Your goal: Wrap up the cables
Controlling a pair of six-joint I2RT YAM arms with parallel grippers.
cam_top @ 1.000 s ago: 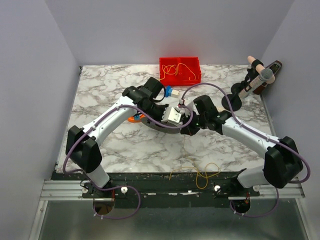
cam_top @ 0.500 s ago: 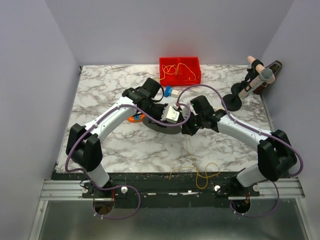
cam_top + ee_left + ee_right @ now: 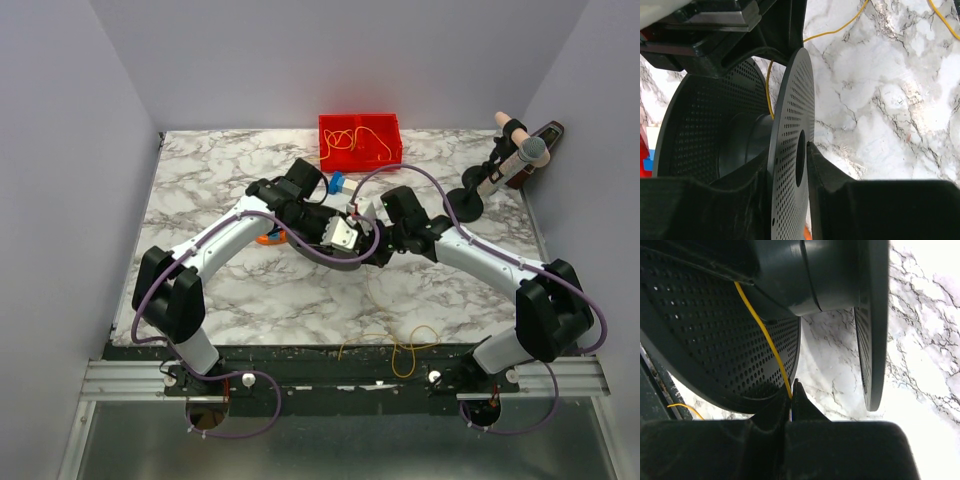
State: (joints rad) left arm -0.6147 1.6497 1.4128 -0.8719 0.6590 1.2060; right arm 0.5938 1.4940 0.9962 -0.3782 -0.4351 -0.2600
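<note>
Cable (image 3: 765, 335), a thread-thin yellow-orange wire, runs from the hub of the black perforated plastic spool (image 3: 705, 130) into the right gripper (image 3: 791, 389), which is clenched on it. The left gripper (image 3: 789, 162) is open around one spool flange. Its slack loops (image 3: 405, 345) lie toward 6 o'clock at the near edge of the marble table (image 3: 200, 180). Winding looks under way. The next move calls for carrying the wire round the hub under light tension.

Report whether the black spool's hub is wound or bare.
Almost bare: the hub of the black perforated plastic spool shows smooth plastic, with one strand of thin yellow wire running up to it from the shut right gripper.
</note>
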